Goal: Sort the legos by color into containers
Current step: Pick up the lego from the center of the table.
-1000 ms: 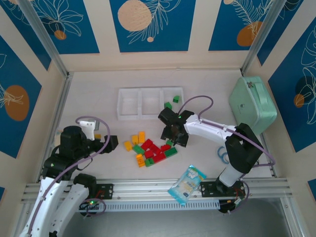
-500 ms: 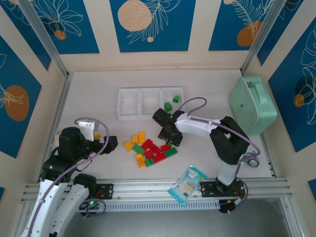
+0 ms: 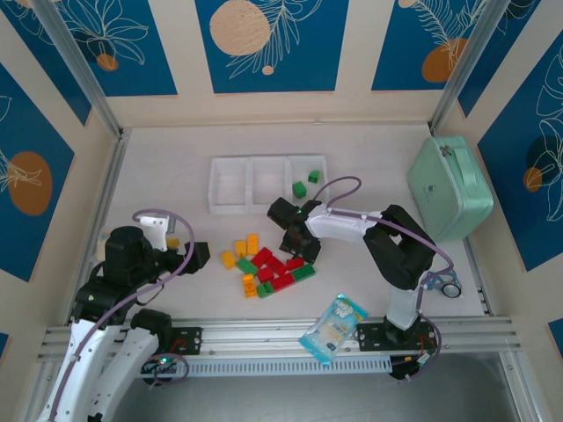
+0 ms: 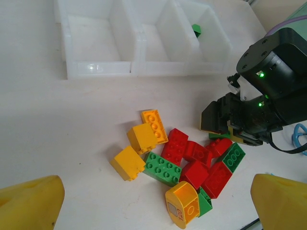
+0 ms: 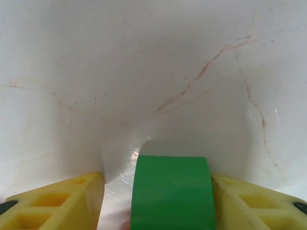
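Half-open right pincer (image 5: 153, 177) is straddling the flat sides of a green lego (image 5: 171, 191), likely light and stiff, at two o'clock of the pile (image 3: 268, 268); left pincer (image 4: 157, 181) is gaping empty.

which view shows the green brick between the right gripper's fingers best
Right wrist: the green brick sits large between the fingers. Left wrist gives a green sliver under the right gripper; from the top the gripper hides it.

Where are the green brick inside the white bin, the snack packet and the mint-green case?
green brick (image 4: 196, 30): left wrist view, its visible top face.
snack packet (image 3: 332, 327): top external view, middle of the wrapper.
mint-green case (image 3: 449, 189): top external view, centre of its lid.
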### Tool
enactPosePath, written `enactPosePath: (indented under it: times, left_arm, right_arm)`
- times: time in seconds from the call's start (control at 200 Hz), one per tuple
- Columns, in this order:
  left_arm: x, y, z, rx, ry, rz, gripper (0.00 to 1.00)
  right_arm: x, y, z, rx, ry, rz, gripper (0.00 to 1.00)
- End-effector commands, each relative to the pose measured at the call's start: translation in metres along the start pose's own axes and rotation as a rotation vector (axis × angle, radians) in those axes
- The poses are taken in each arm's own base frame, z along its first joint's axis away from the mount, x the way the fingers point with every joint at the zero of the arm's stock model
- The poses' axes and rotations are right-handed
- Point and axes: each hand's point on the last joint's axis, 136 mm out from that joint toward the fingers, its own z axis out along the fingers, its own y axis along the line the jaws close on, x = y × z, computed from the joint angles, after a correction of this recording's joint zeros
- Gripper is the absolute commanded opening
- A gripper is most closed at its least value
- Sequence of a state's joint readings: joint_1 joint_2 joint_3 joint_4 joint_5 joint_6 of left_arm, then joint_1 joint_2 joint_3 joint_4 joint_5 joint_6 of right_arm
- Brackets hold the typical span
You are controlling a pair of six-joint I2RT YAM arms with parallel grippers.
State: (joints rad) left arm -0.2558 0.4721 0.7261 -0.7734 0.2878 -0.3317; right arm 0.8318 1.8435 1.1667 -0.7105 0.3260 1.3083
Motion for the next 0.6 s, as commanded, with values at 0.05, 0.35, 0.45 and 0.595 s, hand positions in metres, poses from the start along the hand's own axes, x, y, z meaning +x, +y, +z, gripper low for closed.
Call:
enactPosePath:
  times: [0.05, 0.35, 0.45, 0.595]
  left_arm:
    - [0.000, -0.006, -0.003, 0.026, -0.008, 0.019, 0.99]
    - [0.000, -0.005, -0.003, 0.021, -0.010, 0.019, 0.99]
    - [0.000, -0.004, -0.003, 0.018, -0.009, 0.018, 0.99]
    - [0.000, -0.004, -0.003, 0.018, -0.009, 0.017, 0.99]
  right_arm:
    - [-0.002, -0.005, 0.013, 0.024, -0.005, -0.040, 0.50]
    - [-0.013, -0.003, 0.011, 0.015, -0.020, -0.123, 0.36]
    - [-0.011, 0.012, 0.006, -0.061, 0.013, -0.206, 0.27]
    - [-0.018, 0.021, -0.015, -0.100, -0.027, -0.265, 0.23]
